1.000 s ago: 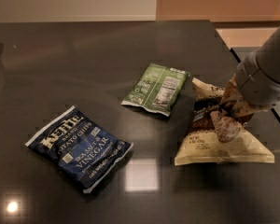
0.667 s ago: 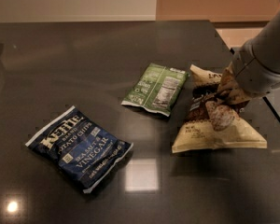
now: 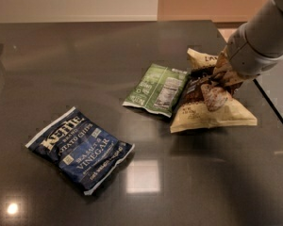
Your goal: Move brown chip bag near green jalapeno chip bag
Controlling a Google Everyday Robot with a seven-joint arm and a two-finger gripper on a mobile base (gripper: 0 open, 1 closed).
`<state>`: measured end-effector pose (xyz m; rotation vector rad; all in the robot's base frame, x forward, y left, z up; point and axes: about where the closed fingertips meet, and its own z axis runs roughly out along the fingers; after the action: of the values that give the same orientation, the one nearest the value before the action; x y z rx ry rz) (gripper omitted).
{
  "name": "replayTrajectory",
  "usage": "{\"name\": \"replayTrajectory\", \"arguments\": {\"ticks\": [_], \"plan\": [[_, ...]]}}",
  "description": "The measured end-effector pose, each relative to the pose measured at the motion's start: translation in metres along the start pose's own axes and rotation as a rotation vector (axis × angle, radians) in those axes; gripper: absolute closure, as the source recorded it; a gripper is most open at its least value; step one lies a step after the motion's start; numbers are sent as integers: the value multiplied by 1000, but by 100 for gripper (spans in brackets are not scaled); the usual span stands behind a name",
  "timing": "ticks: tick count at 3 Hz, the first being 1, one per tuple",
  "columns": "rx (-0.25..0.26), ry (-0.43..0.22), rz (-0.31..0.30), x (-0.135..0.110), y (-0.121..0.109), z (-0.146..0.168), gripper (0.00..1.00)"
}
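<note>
The brown chip bag [image 3: 211,117] hangs just over the right of the dark table, its cream-yellow edges splayed out and its middle pinched up and crumpled. My gripper [image 3: 218,84] comes down from the upper right and is shut on that bunched middle. The bag's left edge hangs right beside the green jalapeno chip bag [image 3: 155,88], touching or nearly touching it. The green bag lies flat at the table's centre with its white label panel facing up.
A dark blue Kettle vinegar chip bag [image 3: 80,147] lies flat at the front left. The table's right edge [image 3: 273,108] runs just past the brown bag. My grey arm [image 3: 259,41] crosses the upper right corner.
My arm has risen and shifted up and back, pulling the brown bag's pinched middle with it. The bag hangs slightly farther back, close against the green bag.
</note>
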<state>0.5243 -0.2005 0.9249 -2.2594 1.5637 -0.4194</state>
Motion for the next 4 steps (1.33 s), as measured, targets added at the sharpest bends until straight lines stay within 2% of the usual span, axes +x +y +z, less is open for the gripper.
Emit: {"name": "replayTrajectory", "arguments": {"ticks": [1, 2, 4], "plan": [[21, -10, 8, 1, -17, 11, 83], [29, -13, 15, 5, -29, 19, 59], [33, -15, 18, 6, -34, 22, 14]]}}
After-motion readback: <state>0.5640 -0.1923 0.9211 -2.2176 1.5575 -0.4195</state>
